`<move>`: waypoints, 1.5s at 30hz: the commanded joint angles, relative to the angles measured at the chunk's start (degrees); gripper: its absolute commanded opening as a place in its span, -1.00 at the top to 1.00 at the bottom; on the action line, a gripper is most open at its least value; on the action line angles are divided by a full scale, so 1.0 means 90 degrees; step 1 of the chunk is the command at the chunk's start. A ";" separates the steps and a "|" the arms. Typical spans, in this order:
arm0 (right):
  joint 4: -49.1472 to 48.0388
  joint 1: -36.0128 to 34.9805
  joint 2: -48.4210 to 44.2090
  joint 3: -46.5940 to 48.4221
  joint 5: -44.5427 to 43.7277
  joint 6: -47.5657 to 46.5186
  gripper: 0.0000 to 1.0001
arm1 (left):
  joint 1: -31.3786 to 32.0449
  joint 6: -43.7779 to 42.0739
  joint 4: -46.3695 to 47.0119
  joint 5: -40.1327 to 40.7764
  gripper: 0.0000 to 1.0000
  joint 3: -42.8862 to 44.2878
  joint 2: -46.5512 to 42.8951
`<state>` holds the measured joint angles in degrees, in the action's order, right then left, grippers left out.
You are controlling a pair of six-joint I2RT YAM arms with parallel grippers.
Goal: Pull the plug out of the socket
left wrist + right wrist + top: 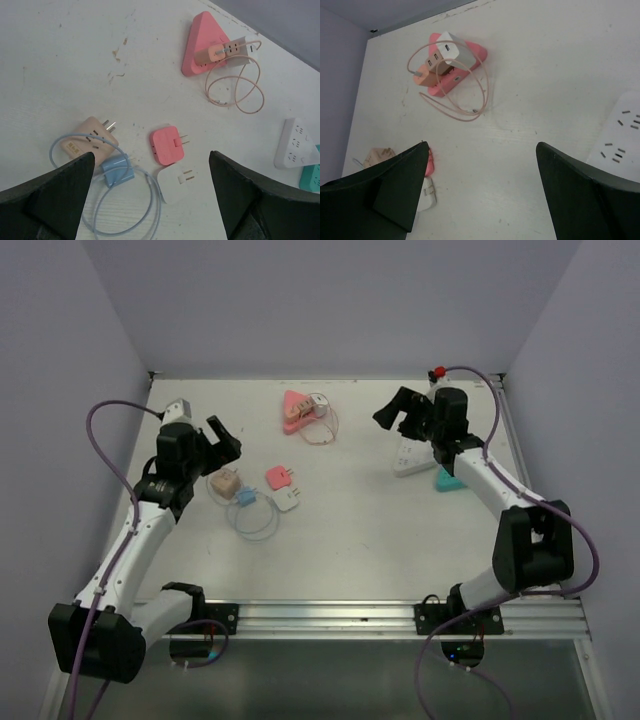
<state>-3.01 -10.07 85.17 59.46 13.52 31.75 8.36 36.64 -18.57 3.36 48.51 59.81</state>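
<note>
A pink triangular socket (292, 412) lies at the back middle of the table. A peach plug (212, 54) with a looped peach cable (235, 92) and a white adapter (239, 49) sit in it. It also shows in the right wrist view (476, 54). A beige cube socket (224, 481) lies beside a blue plug (245, 496) with a blue cable loop (257, 523); the blue plug (116, 170) seems to lie loose. My left gripper (225, 440) is open above the beige cube. My right gripper (395, 412) is open and empty, to the right of the pink socket.
A pink flat adapter (278, 477) and a white flat adapter (287, 501) lie in the middle. A white power strip (412, 458) and a teal socket (447, 480) lie under the right arm. Walls close the table on the left, back and right.
</note>
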 commanded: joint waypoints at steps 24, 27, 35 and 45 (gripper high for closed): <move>-0.0555 -0.0825 0.6004 0.6585 0.2062 -0.0334 -0.85 | -0.0167 -0.1386 0.0227 0.1082 -0.99 0.0333 0.0463; -0.0516 -0.1010 0.6375 0.6937 0.2179 -0.0568 -0.86 | -0.0216 -0.1396 0.0227 0.1053 -0.99 0.0332 0.0493; -0.0545 -0.1508 0.6009 0.6178 0.2394 -0.0910 -0.85 | -0.0255 -0.1396 0.0286 0.0965 -0.99 0.0284 0.0435; -0.1550 -0.2582 0.3860 0.3268 0.1770 -0.1047 -0.81 | -0.0275 -0.1396 0.0364 0.0916 -0.99 0.0167 0.0181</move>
<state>-11.66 -29.63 127.83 92.12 30.55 23.51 6.42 25.65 -18.50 11.94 50.63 63.18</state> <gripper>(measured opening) 0.909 0.994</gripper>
